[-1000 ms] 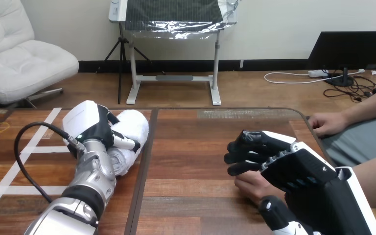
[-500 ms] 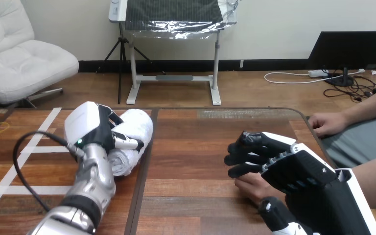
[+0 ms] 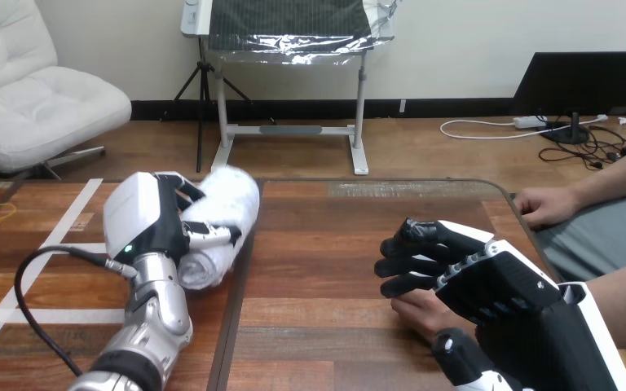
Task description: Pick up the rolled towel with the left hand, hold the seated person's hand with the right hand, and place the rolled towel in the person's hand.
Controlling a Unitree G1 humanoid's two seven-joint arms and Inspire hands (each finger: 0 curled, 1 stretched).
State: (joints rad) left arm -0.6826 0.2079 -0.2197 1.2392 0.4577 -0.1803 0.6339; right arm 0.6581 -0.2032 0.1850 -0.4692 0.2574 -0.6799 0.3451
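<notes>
my left hand (image 3: 148, 221) is closed around the rolled towel (image 3: 227, 204), its fingers (image 3: 208, 236) wrapped across the white roll's middle and its white-shelled back facing me. the towel sits in the left half of the wooden table (image 3: 326, 244), tilted, upper end pointing away from me and lower end down by the seam between the two tabletop panels; i can't tell whether that end touches the wood. white tape lines (image 3: 16, 285) cross the table left of my forearm.

my right hand (image 3: 489, 285) is held high at the right, over the person's nearer hand (image 3: 418, 309), which rests on the table beneath it. i am neither gripping it nor covering it. the person's farther hand (image 3: 544, 204) lies at the table's right edge, well apart from both of mine.
</notes>
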